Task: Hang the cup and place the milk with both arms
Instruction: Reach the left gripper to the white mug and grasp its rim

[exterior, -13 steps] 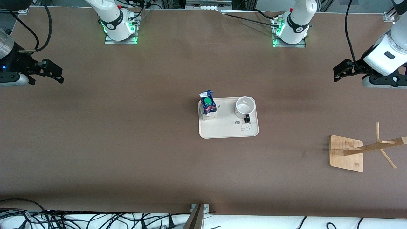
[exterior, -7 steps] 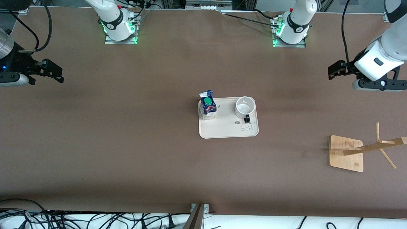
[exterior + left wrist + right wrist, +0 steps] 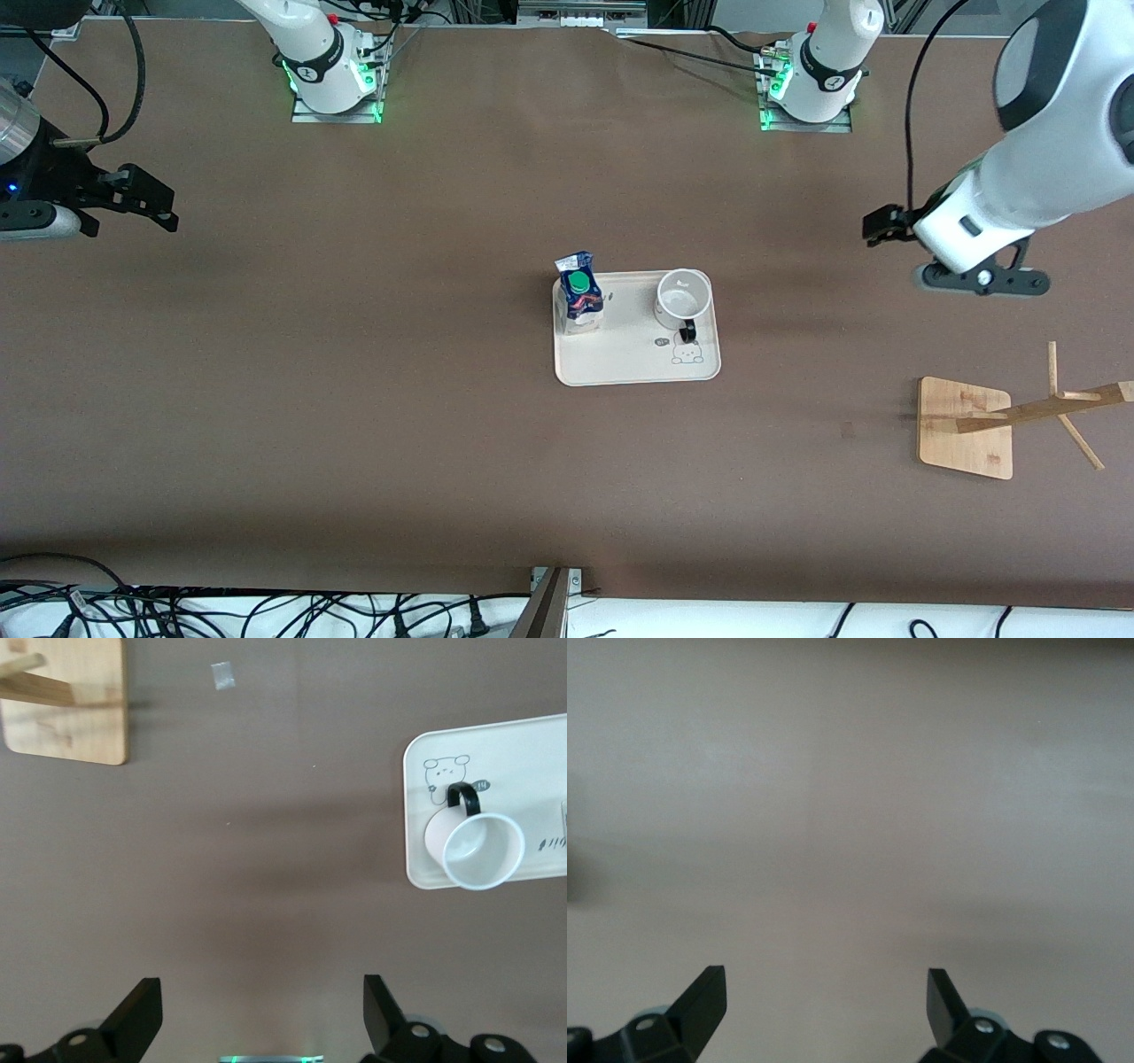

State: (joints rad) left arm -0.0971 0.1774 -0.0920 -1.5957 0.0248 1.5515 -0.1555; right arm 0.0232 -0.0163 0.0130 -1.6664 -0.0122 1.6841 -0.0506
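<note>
The white cup (image 3: 683, 299) with a black handle stands upright on a cream tray (image 3: 633, 365) at the table's middle. The blue and white milk (image 3: 579, 299) with a green cap stands on the same tray, toward the right arm's end. My left gripper (image 3: 886, 226) is open and empty, up over bare table between the tray and the left arm's end. In the left wrist view the left gripper (image 3: 263, 1010) is well apart from the cup (image 3: 478, 849). My right gripper (image 3: 146, 202) is open and empty and waits at the right arm's end; the right wrist view shows it (image 3: 827, 1001) over bare table.
A wooden mug rack (image 3: 966, 428) with slanted pegs stands toward the left arm's end, nearer the front camera than the tray; its base shows in the left wrist view (image 3: 66, 718). A small grey mark (image 3: 847, 430) lies on the brown table beside it. Cables hang along the front edge.
My left arm has swung in from the table's end toward the tray, and its gripper is now lower in the front view. The right arm, cup and milk have not moved.
</note>
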